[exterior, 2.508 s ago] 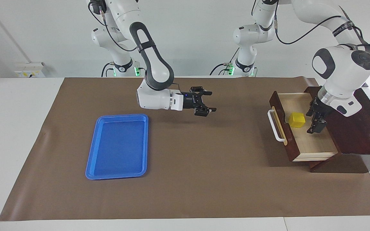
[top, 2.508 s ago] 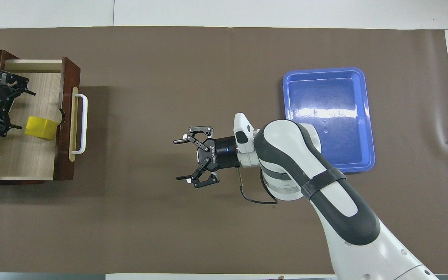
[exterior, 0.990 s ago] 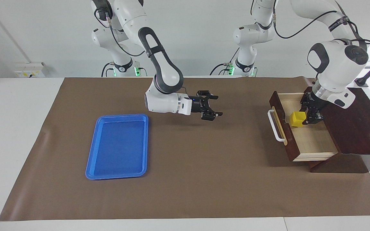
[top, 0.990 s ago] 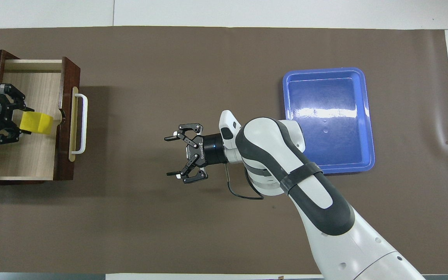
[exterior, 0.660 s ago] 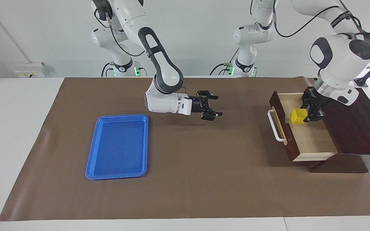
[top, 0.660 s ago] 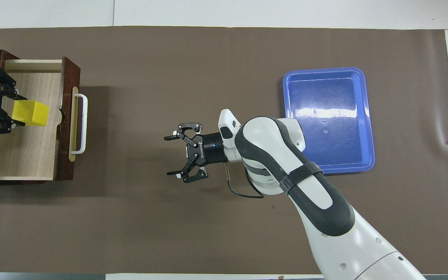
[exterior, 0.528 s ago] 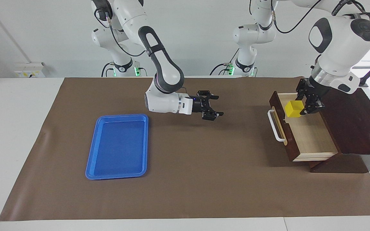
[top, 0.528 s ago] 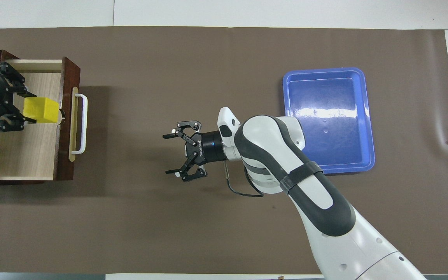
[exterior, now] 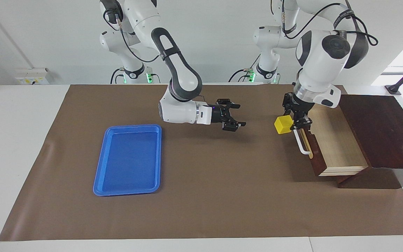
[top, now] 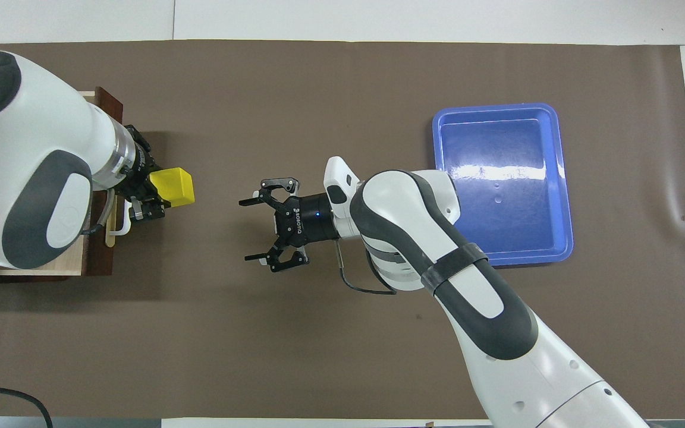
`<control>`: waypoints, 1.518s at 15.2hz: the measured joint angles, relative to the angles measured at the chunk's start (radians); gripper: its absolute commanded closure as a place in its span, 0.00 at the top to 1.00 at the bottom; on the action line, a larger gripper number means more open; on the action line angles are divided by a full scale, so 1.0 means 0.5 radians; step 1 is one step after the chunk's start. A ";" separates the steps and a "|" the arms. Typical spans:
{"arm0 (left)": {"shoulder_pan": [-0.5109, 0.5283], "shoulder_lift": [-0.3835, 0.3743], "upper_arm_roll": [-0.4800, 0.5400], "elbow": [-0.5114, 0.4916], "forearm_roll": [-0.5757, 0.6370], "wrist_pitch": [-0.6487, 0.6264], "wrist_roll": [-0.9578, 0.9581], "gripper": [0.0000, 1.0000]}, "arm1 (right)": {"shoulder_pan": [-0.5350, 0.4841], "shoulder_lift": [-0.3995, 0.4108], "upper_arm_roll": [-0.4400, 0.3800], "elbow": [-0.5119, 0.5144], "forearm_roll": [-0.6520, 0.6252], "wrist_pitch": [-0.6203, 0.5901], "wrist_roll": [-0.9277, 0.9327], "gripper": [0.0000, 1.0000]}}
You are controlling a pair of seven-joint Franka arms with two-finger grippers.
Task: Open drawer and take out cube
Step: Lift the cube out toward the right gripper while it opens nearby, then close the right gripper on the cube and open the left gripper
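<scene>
Facing view: we see the left gripper [exterior: 295,120] clamped on the cube [exterior: 283,124], aloft over the mat just in front of the open drawer [exterior: 327,140]; the right gripper [exterior: 237,119] waits spread wide, empty, likely for a handover.

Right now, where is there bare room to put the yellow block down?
Bare brown mat lies between the flat blue plastic tray and the open dark wooden drawer, on the side farther from the robots. The tray itself holds nothing. The mat is crowded by the drawer's white handle, where the left hand holds the small yellow cube.
</scene>
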 measured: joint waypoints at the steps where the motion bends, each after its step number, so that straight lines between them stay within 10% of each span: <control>1: -0.031 -0.025 -0.001 -0.048 0.000 0.019 -0.030 0.00 | 0.008 0.019 0.000 0.022 0.000 0.009 0.000 1.00; 9: -0.153 -0.143 0.001 -0.274 -0.008 0.123 -0.119 0.00 | 0.009 0.318 0.034 0.322 0.000 0.016 0.023 1.00; 23: -0.166 -0.184 0.001 -0.344 -0.013 0.168 -0.131 0.00 | 0.016 0.353 0.110 0.458 0.002 0.022 0.085 1.00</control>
